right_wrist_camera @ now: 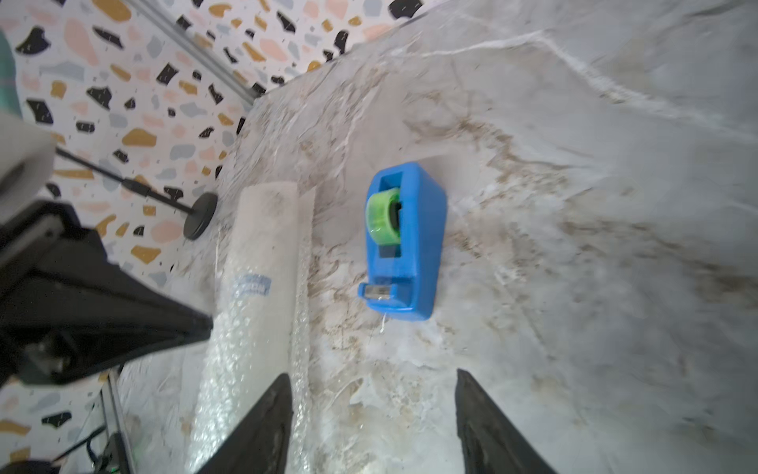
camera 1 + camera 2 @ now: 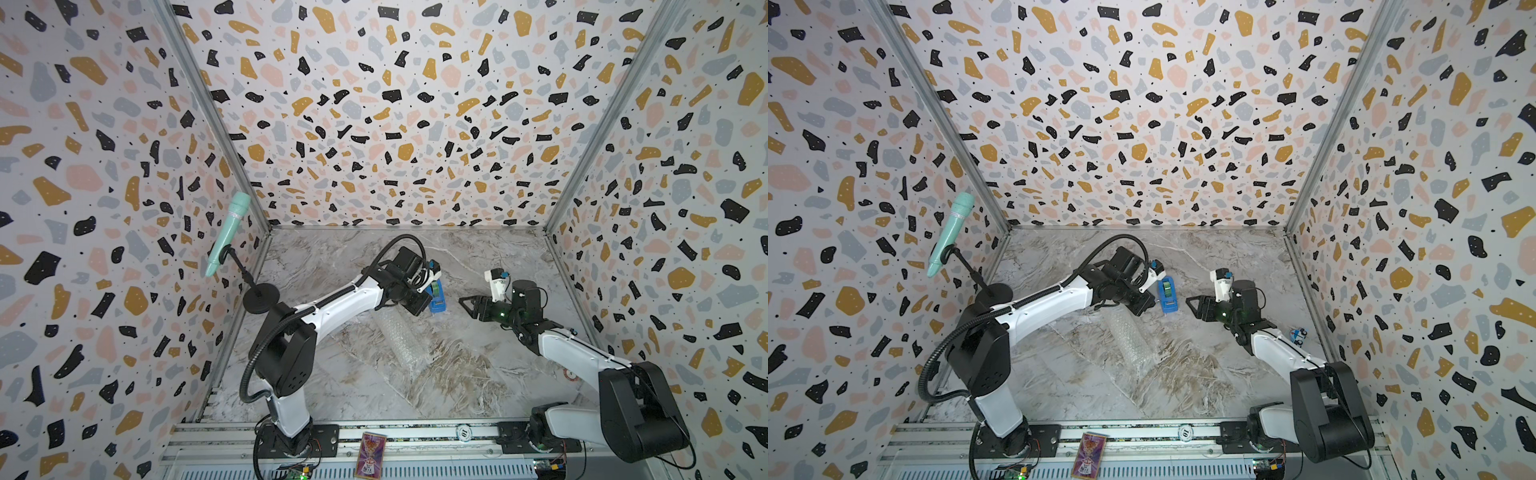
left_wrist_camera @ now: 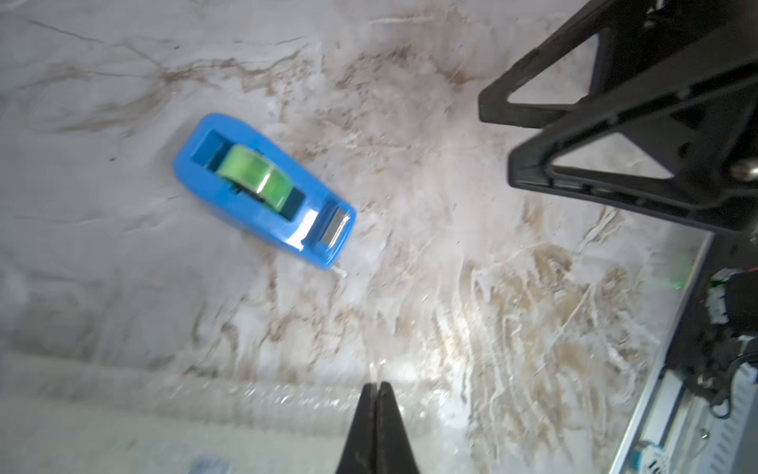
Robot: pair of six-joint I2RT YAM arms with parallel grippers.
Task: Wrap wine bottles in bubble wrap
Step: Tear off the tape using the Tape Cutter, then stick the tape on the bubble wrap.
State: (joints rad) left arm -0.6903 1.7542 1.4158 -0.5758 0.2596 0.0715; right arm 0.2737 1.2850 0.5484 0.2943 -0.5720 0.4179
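The bubble wrap [image 2: 399, 338] lies on the marble table as a rolled tube, seen in both top views [image 2: 1130, 340]. Through the bubble wrap [image 1: 250, 320] in the right wrist view, the bottle shows only as a pale cylinder with a small blue mark [image 1: 251, 285]; its cap is hidden. My left gripper [image 3: 378, 385] is shut and hovers over the tube's far end, with a thin glint at its tips that I cannot identify. My right gripper [image 1: 373, 375] is open and holds nothing. It hangs to the right of the tube, and one of its fingers [image 1: 270, 410] overlaps the wrap's loose edge.
A blue tape dispenser [image 2: 435, 297] with a green roll stands between the two grippers, just beyond the tube. A mint-green microphone [image 2: 228, 232] on a black stand [image 2: 260, 297] is at the left wall. A card [image 2: 370, 455] lies on the front rail.
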